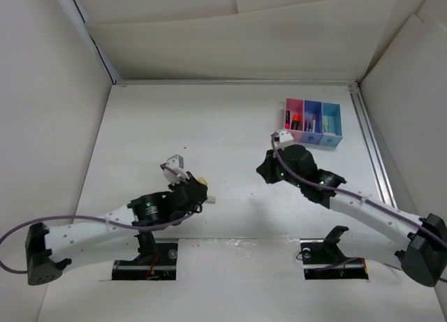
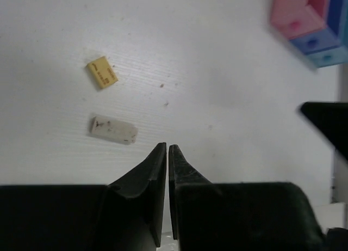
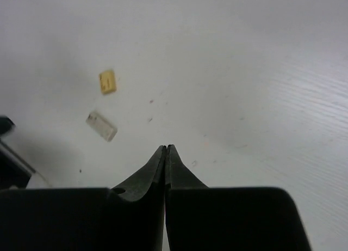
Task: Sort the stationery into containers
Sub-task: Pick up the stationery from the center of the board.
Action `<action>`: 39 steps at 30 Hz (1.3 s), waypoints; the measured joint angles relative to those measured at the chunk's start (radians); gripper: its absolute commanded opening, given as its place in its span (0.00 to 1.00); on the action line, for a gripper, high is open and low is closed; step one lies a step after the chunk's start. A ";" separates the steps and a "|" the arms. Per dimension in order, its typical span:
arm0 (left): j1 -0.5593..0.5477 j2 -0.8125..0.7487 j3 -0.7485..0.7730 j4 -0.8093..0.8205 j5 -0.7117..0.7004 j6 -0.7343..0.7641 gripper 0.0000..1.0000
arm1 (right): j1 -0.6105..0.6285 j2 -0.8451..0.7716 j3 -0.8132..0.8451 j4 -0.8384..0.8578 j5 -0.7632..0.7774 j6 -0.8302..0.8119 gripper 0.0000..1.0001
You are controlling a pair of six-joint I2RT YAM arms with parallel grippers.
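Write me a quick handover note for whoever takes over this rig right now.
Left pincer: shut, empty.
Right pincer: shut, empty.
Containers: far right of the table, with several items already inside.
Left to do: the yellow eraser and white eraser lie loose on the table, apart from each other, just ahead of the left pincer.
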State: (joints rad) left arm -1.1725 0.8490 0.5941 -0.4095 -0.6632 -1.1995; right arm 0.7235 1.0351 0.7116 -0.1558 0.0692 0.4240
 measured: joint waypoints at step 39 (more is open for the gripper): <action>0.002 -0.507 0.410 -0.383 -0.169 0.172 0.36 | 0.405 0.811 0.316 0.209 0.064 -0.252 0.01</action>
State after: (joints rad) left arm -1.1702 0.3424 1.0039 -0.7929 -0.8318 -1.0279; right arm 1.1282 1.8462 1.0279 0.0532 0.1337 0.1722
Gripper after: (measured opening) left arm 0.357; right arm 0.165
